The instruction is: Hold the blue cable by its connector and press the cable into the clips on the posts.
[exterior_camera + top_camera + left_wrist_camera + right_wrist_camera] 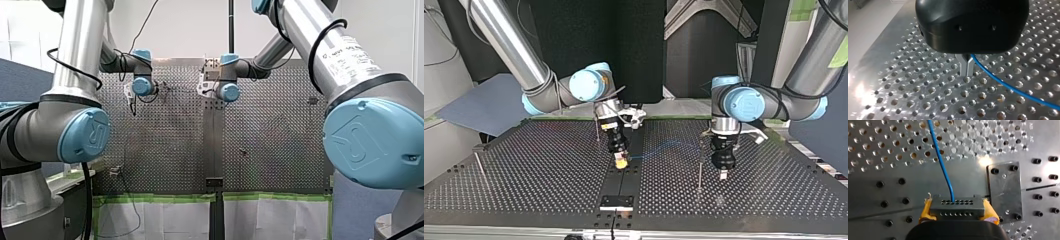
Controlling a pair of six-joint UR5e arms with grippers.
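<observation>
The blue cable (1008,86) runs out from between my left gripper's (967,73) metal fingers, which are shut on it just above the perforated table. In the right wrist view my right gripper (958,209) is shut with its yellow pads (926,208) on the black connector block (957,203). The cable (940,157) leaves the block's face and runs ahead over the table. In the top view the cable (664,147) arches between my right gripper (620,162) at the centre and my left gripper (723,174). A thin post (699,170) stands just beside my left gripper.
Another thin post (479,163) stands near the table's edge at the top view's left, and one more post (597,130) behind my right gripper. A black bolted plate (1004,190) lies beside the connector. A small black plate (616,201) sits on the centre strip near the camera.
</observation>
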